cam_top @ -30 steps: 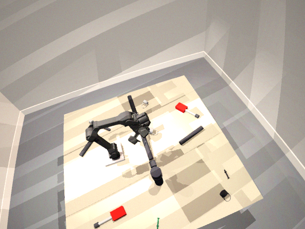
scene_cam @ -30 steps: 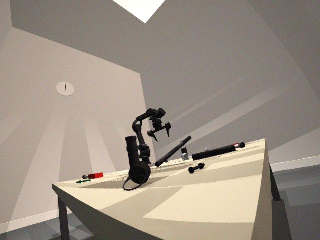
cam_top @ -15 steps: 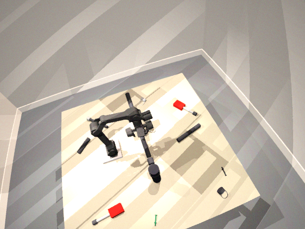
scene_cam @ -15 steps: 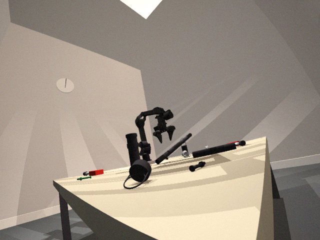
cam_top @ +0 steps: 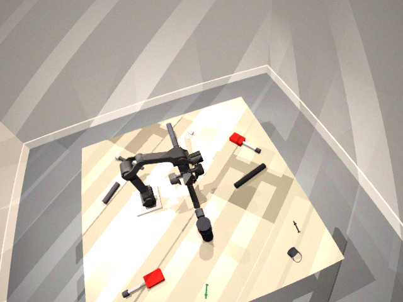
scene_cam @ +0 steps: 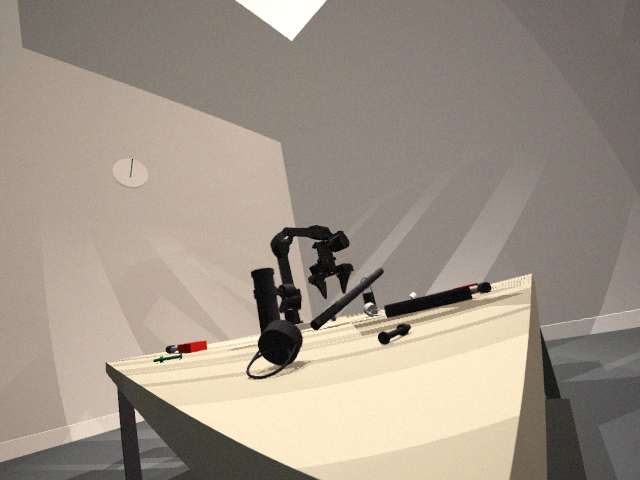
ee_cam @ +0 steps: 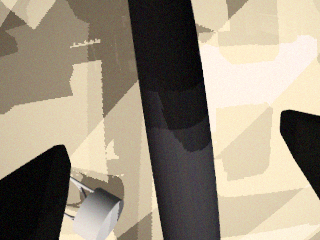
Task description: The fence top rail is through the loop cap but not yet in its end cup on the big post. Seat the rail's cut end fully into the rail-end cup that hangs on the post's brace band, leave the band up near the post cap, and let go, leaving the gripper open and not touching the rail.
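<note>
Exterior view, near to far: one black cylindrical cap with wire loop (scene_cam: 279,342) (cam_top: 293,251), on table; one long dark cylindrical rail (scene_cam: 348,298) (cam_top: 172,133) (ee_cam: 186,190), slanting, lower end apart from thick black upright post (scene_cam: 266,304) (cam_top: 204,224); one black two-fingered gripper (scene_cam: 334,293) (cam_top: 186,173) (ee_cam: 176,139), spread open, empty, above rail.

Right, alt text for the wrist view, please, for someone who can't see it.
A dark rail runs top to bottom between the open hand's two black fingers, touching neither; a small grey cup-like piece with a thin wire loop sits lower left.
</note>
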